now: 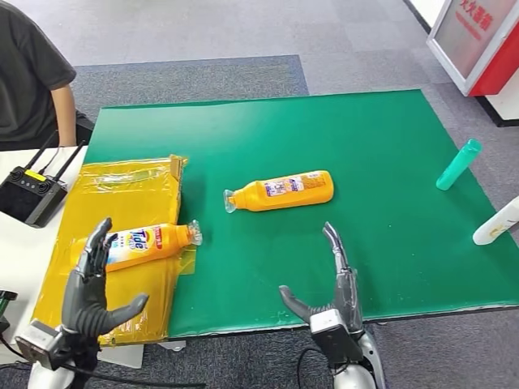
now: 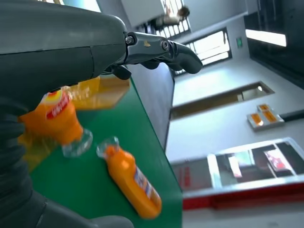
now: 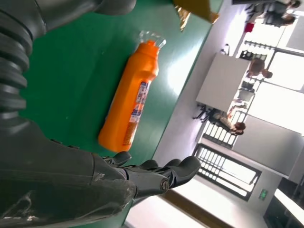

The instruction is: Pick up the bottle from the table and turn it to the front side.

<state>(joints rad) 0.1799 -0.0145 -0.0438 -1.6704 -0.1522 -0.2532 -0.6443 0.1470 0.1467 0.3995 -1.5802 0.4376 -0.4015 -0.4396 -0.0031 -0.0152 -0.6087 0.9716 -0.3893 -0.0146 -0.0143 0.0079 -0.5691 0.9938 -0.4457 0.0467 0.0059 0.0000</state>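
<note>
L hand (image 1: 92, 279): open, fingers spread, thumb out to the side, holding nothing. Sits at near-left edge of the surface (image 1: 379, 162), over the yellow bag (image 1: 122, 194). Its fingertips overlap the base end of the Tide bottle (image 1: 147, 243) in head view; well above it, no contact. L wrist view: fingers (image 2: 168, 50) stretched out above that bottle, gap visible under them.

R hand (image 1: 333, 292): open too, fingers straight and pointing fwd, thumb out to the left, empty. At near edge of surface, near the centre bottle (image 1: 285, 191) but apart from it. R wrist view: fingers (image 3: 168, 173) extended, bottle lies beyond them, untouched.

Centre bottle: orange, on its side on green surface, clear cap to the left, label up. Tide bottle: orange, on its side on the yellow bag, clear cap pointing right, cap end at the bag's edge.

Other: teal bottle (image 1: 459, 164) standing near right edge; white bottle (image 1: 495, 223) at right edge, cut off by frame. Black controller (image 1: 31, 190) w/ antennas on white table at left. Person (image 1: 31, 73) in dark shirt far left, mostly cut off.

Hard to read: small print on centre bottle label. L wrist view blurred on near bottle. Palms of both hands partly hidden by wrist covers.
</note>
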